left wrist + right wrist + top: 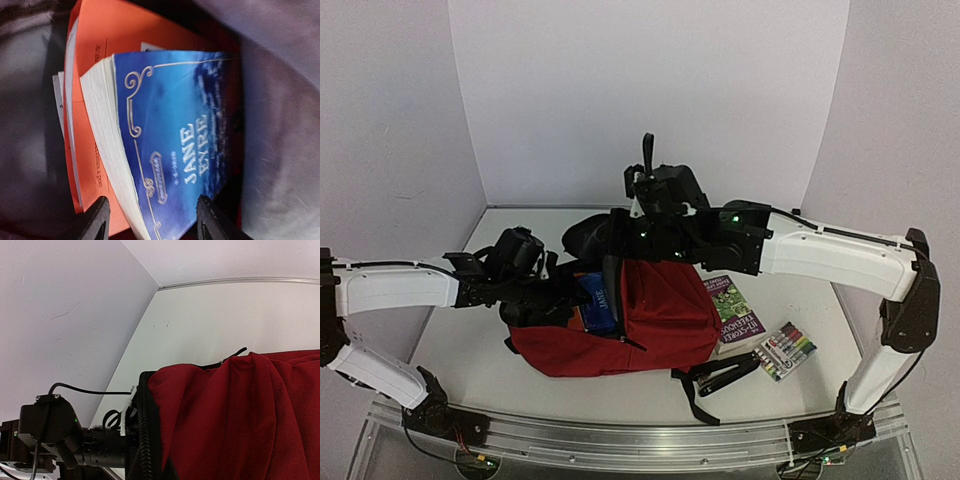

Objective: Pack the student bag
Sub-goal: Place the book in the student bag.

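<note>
The big dark red fabric backpack [665,315] lies in the middle of the white table [460,335]. Its open mouth is turned to the left. The left gripper [153,221] is right at that mouth, looking inside. Its two black fingers [97,220] are apart, one on each side of the end of a blue paperback book [170,135] that says "Jane Eyre". There is a gap between one finger and the pages, so it is not squeezing the book. The book sits in the bag on top of an orange paper folder [95,75], with grey lining [285,150] around them.

The right gripper [623,222] is at the bag's top edge. It is closed, pinching the edge and holding the red cloth up.

Just to the right of the bag lie a green book [730,305], a pack of coloured markers [786,350] and a black stapler [725,378].
</note>
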`<state>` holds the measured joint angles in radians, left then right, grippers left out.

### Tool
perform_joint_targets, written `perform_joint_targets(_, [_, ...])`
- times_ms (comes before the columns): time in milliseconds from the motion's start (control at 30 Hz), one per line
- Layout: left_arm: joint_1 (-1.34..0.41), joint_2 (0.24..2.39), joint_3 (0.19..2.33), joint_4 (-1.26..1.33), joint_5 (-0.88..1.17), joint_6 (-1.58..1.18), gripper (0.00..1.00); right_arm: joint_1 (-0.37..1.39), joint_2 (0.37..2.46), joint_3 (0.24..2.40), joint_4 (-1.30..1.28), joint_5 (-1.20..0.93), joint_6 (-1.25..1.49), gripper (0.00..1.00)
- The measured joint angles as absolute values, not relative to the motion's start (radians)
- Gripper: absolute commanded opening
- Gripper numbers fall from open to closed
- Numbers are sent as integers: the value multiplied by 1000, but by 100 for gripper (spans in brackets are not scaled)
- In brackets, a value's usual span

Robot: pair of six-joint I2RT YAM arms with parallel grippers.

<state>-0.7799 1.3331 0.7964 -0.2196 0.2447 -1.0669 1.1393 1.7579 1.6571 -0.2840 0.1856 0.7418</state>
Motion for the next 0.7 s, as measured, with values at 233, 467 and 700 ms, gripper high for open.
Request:
perform_joint_targets(233, [-779,1438,834,-179,295,-1066,41,1139,1748,1647,-284,186,742,0])
perform_joint_targets(467, [-799,1602,968,-113,351,-1063,37,1139,1738,1634,-276,192,743,0])
perform_joint_targets(700, [-825,1699,1033,-36,386,-1068,37,1139,1729,1622,-276,201,746,0])
